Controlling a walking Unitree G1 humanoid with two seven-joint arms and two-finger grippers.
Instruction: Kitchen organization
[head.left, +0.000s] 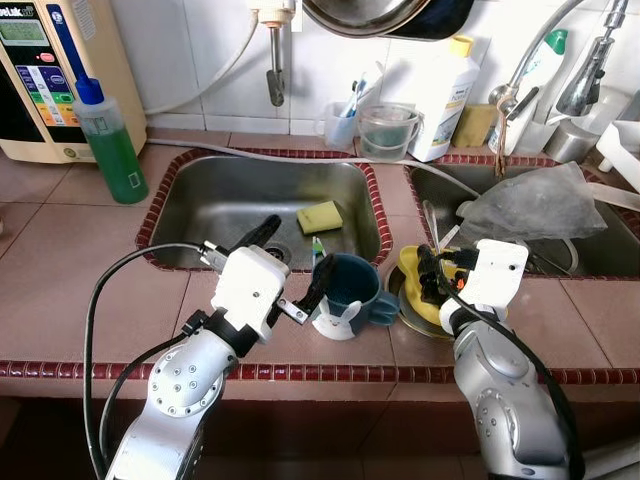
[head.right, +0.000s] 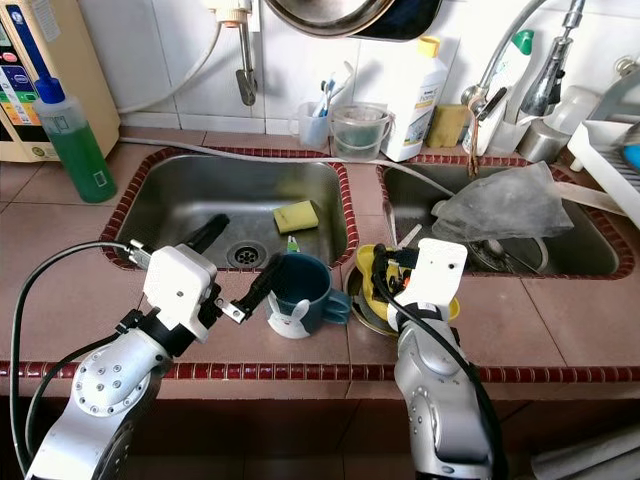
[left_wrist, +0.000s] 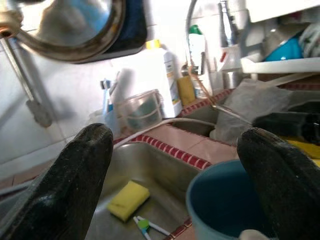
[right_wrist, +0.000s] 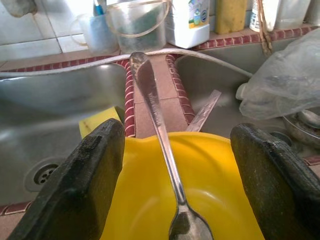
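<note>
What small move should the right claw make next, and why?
Probably lower and close on the spoon. The right claw is open above the yellow bowl, and the spoon's handle lies between its fingers, untouched so far.

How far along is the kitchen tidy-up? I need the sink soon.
Nothing looks put away yet. Left gripper is open beside the blue mug on the counter; right gripper is open over the yellow bowl holding a spoon. A sponge remains in the sink.

blue mug (head.left: 345, 295): upright, counter edge | yellow bowl (right_wrist: 200, 190): beside it, spoon (right_wrist: 160, 135) inside
</note>
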